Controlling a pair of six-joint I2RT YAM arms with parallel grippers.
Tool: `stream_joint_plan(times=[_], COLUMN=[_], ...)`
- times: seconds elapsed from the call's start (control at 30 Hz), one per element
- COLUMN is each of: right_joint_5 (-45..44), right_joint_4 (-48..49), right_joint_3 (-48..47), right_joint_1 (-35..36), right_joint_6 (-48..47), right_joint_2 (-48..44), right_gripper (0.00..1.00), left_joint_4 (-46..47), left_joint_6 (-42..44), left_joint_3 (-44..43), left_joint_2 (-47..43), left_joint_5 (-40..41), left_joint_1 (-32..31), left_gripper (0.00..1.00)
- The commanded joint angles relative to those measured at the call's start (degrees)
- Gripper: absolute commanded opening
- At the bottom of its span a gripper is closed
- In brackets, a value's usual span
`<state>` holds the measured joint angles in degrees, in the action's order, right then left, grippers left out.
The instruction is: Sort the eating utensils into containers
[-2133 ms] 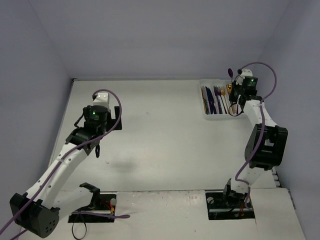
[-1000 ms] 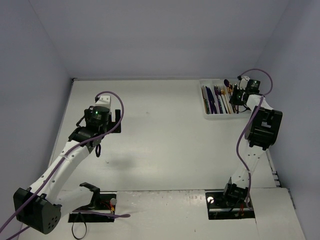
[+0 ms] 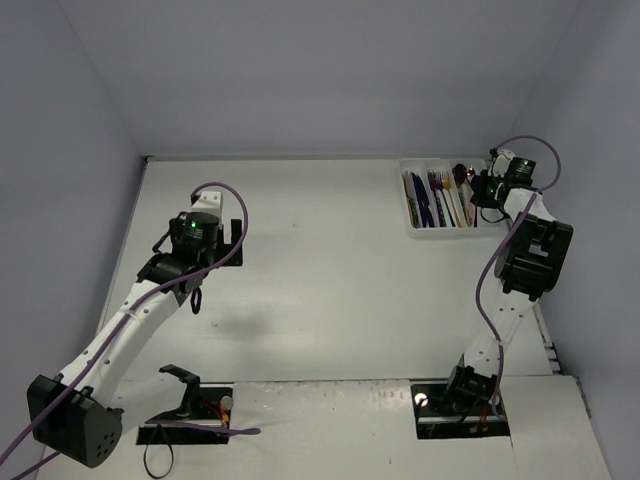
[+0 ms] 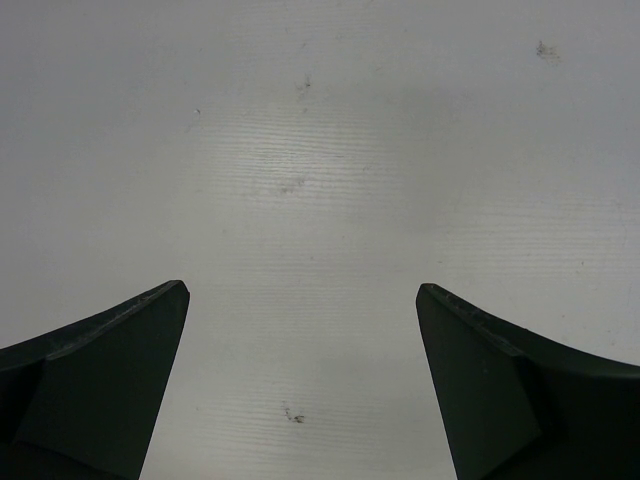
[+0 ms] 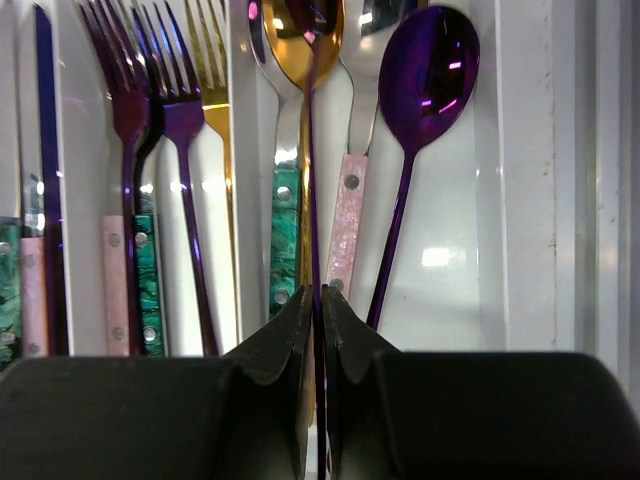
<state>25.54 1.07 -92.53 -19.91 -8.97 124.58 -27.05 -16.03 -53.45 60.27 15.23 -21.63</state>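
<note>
1. Taking the white tray [image 3: 441, 232] as the anchor: lying flat on the table [image 4: 320, 140], with its long compartments packed with utensils.
2. Hanging right over the tray's right-end compartment: right gripper [image 5: 320, 298], squeezing tight on the thin handle of a purple utensil [image 5: 312, 180]. Not calling it spoon or fork, with the head running off the top of the wrist view.
3. Lying under that handle, in the same compartment: gold spoon [image 5: 298, 42], teal handle [image 5: 285, 240], silver spoon [image 5: 346, 220] with a pink handle, plus a purple spoon [image 5: 432, 70] nearest the tray's right wall.
4. Getting in the way: held handle cutting straight across the gold spoon's bowl, and black fingers [image 5: 270, 370] covering the near ends of everything in the tray.
5. Sitting one compartment to the left: a pair of purple forks [image 5: 180, 110] and a gold fork [image 5: 213, 60], tines pointing the same way as the spoon bowls.
6. Peeking in one compartment further left: dark blue knife [image 5: 44, 150], only a sliver showing.
7. Hovering well off to the tray's left: left gripper [image 4: 302, 290], spread wide apart, looking down at scuffed table.
8. Arcing just past the tray's right end: purple cable [image 3: 524, 141].
</note>
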Motion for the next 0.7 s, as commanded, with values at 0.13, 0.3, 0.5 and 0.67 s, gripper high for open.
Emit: stream_joint_plan(times=[0.13,0.3,0.5,0.67], right_joint_5=[0.30,-2.31,-6.48,-8.59], right_joint_4=[2.63,2.47,2.45,2.45], right_joint_3=[-2.00,-1.19,0.73,3.89], right_joint_1=[-0.57,-0.59,-0.66,-0.59], right_joint_6=[0.93,0.60,0.77,4.13], right_joint_2=[0.97,-1.95,-9.41,-19.01], right_gripper=[0.17,0.42,0.69,0.80], left_joint_4=[1.21,1.21,1.30,1.32], left_joint_6=[0.39,0.28,-0.04,-0.23], left_joint_3=[-1.92,-1.92,-2.01,-2.08], left_joint_2=[0.20,0.18,-0.83,-2.16], left_joint_5=[-0.11,-0.50,-1.34,-1.78], left_joint_1=[0.67,1.15,1.58,2.16], left_gripper=[0.97,0.97,0.97,0.97])
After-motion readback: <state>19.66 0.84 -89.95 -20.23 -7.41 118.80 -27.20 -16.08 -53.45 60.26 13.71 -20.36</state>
